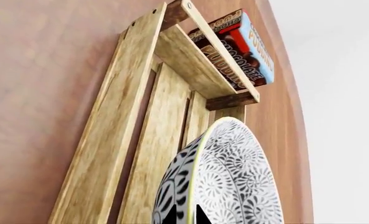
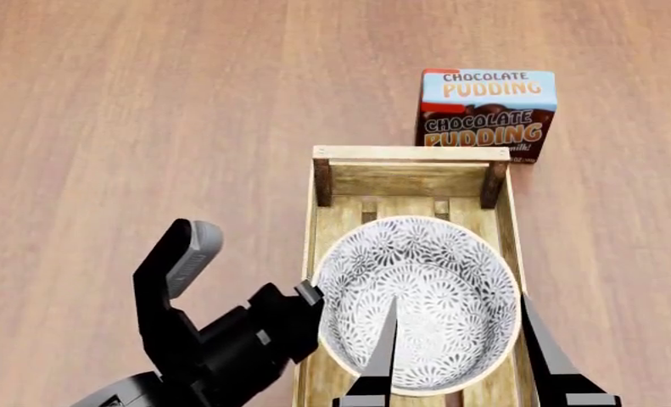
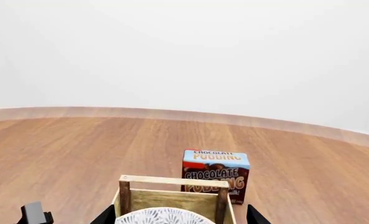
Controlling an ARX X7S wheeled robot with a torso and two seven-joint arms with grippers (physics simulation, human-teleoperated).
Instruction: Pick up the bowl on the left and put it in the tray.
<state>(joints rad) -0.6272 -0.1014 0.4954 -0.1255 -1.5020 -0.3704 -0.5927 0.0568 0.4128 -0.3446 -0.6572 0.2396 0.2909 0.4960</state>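
1. Far left in head view: your left gripper (image 2: 309,295) is pinching the near-left rim of the bowl (image 2: 416,303). The left wrist cam shows two dark fingertips at the rim w/ the bowl wall between them, so I'd call it clamped on the bowl, not just resting beside it.

2. The bowl sits over the near half of the tray (image 2: 408,166). Can't tell if the base is touching the slats or hanging just above, since no view shows underneath. It's tilted sideways in head view.

3. Textures: the bowl is round glazed ceramic w/ grey-blue floral print inside and out and a pale rim. The tray is light rough wood w/ slatted floor, low walls and darker corner posts.

4. Your right gripper (image 2: 460,356) has its dark tapered fingers spread wide apart, one over the bowl's inside, one by the tray's right wall. It's holding nothing, imo parked as backup.

5. Further right/back: the pudding box (image 2: 488,112) stands upright just behind the tray's far right corner, glossy printed cardboard. Not in your way.
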